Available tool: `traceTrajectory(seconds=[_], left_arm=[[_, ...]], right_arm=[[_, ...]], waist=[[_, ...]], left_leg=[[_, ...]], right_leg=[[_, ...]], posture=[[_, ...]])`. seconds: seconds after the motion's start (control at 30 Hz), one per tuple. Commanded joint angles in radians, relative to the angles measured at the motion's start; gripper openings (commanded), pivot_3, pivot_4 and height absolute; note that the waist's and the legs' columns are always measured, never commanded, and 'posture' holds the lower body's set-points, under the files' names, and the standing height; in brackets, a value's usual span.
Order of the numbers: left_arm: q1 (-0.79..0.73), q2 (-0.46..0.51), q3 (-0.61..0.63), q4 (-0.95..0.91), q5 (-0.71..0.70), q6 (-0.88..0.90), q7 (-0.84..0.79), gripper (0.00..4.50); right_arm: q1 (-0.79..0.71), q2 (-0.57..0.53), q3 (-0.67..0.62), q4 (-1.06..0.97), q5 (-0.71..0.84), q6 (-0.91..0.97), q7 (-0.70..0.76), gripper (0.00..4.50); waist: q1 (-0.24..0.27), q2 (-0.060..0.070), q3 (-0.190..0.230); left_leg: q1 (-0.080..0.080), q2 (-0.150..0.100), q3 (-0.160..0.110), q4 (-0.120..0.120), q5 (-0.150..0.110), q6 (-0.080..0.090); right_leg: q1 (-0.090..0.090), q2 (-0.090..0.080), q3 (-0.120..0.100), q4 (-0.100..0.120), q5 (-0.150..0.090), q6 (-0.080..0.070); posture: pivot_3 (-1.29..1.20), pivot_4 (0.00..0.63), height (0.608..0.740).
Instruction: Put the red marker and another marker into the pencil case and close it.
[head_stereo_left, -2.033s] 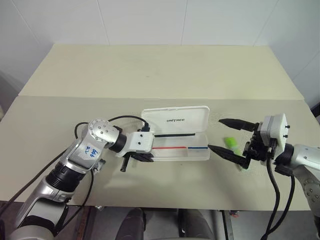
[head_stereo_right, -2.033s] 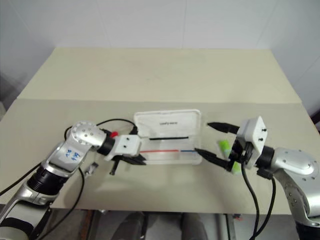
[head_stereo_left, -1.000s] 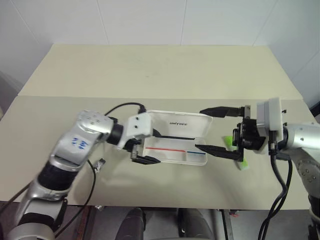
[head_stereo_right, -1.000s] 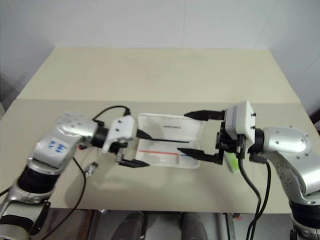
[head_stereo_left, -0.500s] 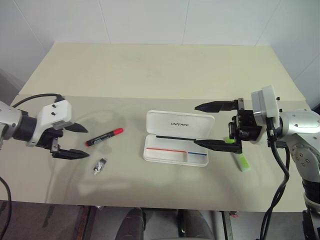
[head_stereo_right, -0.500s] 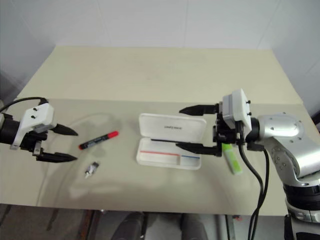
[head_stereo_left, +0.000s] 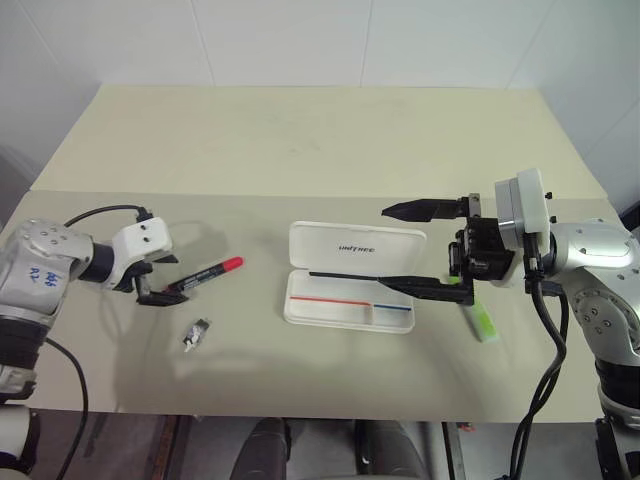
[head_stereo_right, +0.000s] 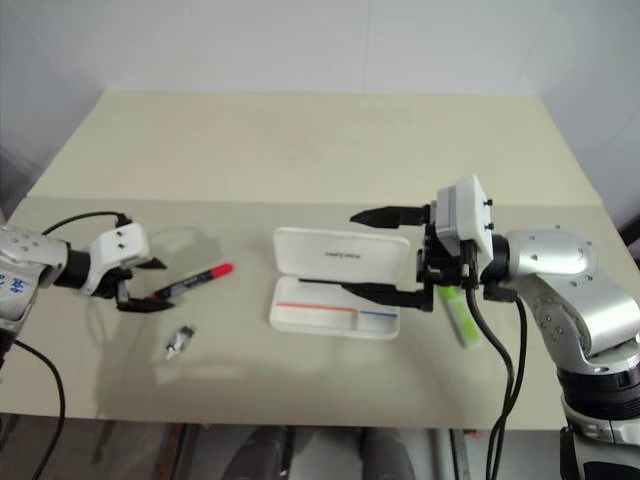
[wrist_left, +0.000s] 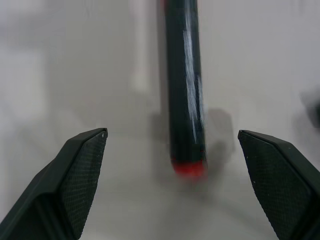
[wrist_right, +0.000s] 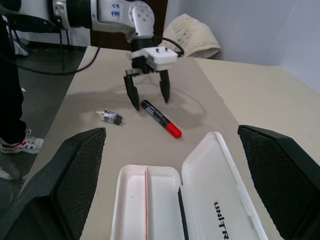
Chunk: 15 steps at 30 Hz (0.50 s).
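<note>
The red marker (head_stereo_left: 208, 275) lies flat on the table, left of the pencil case (head_stereo_left: 330, 238); its red cap points toward the case. My left gripper (head_stereo_left: 170, 281) is open and low at the marker's dark end, one finger on either side of it (wrist_left: 185, 85). The case lies open, with its lid back and its tray (wrist_right: 150, 200) empty. My right gripper (head_stereo_left: 385, 245) hovers open above the case's right half. The light-green marker (head_stereo_left: 482, 320) lies right of the case, partly behind that gripper.
A small metal and black object (head_stereo_left: 198, 333) lies on the table just in front of the red marker. The far half of the table (head_stereo_left: 320, 140) is bare, and its front edge runs close behind the case.
The left gripper swung away from the case, far out to the left. It then came back in to the red marker's dark end. The right gripper has moved left and back, in over the case's right half.
</note>
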Motion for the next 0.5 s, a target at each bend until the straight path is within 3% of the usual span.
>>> traceTrajectory(seconds=[0.03,0.1,0.17,0.5], left_arm=[[-0.038,-0.012,-0.02,0.045,0.033,-0.028,-0.004,4.47],[-0.047,-0.017,-0.04,0.056,0.047,-0.034,-0.018,4.47],[-0.051,-0.014,-0.052,0.058,0.061,-0.033,-0.03,3.93],[-0.057,-0.003,-0.06,0.122,0.101,-0.08,-0.027,0.6]], right_arm=[[0.007,0.007,-0.015,-0.045,0.016,0.004,-0.021,4.5],[0.014,0.008,-0.017,-0.05,0.016,0.004,-0.026,4.5],[0.017,0.01,-0.019,-0.054,0.016,0.004,-0.033,4.5],[0.028,0.007,-0.03,-0.055,0.014,0.001,-0.049,4.5]], waist=[[-0.003,0.0,0.0],[-0.006,0.0,0.0],[-0.005,0.0,0.0],[-0.009,0.0,0.0]], left_leg=[[0.0,0.0,0.0,0.0,0.0,0.0],[0.0,0.0,0.0,0.0,0.0,0.0],[0.0,0.0,0.0,0.0,0.0,0.0],[0.004,0.002,0.0,0.006,0.0,0.0]], right_leg=[[0.0,0.0,0.0,0.0,0.0,0.0],[0.0,0.001,0.0,0.001,0.0,0.0],[0.0,0.001,0.0,0.002,0.0,0.0],[0.002,0.003,0.002,0.009,0.001,-0.002]], posture=[[0.0,0.15,0.74],[0.0,0.15,0.74],[0.0,0.15,0.74],[0.0,0.15,0.74]])
